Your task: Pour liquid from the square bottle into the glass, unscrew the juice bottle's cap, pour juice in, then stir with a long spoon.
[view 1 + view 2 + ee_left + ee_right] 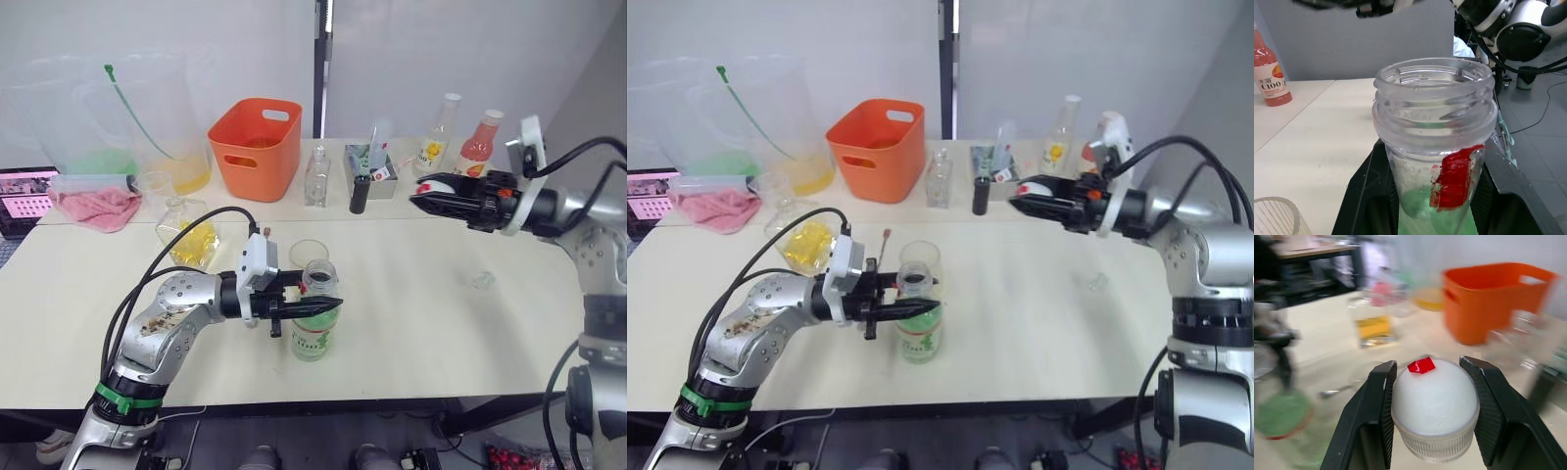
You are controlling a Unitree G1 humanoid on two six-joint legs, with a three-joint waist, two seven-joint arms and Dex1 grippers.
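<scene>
The juice bottle (312, 341) stands mid-table with its neck open, green liquid up to its shoulder. My left gripper (321, 305) is shut on it just below the neck. The juice bottle's cap (441, 186), white and round, is held above the table to the right in my shut right gripper (429, 198), and it fills the space between the fingers (1434, 406). The glass (309, 253) stands just behind the juice bottle. The square bottle (191, 240) with yellow contents sits to the left. A thin stem beside the glass may be the long spoon (884, 243), mostly hidden by my left wrist.
An orange basket (257, 147), a slim clear bottle (315, 178), a black cylinder (360, 194), a yellow-labelled bottle (436, 137) and a pink-red bottle (477, 145) line the back. A pink cloth (98, 208) and measuring cup (155, 186) sit back left. A small clear piece (480, 280) lies right.
</scene>
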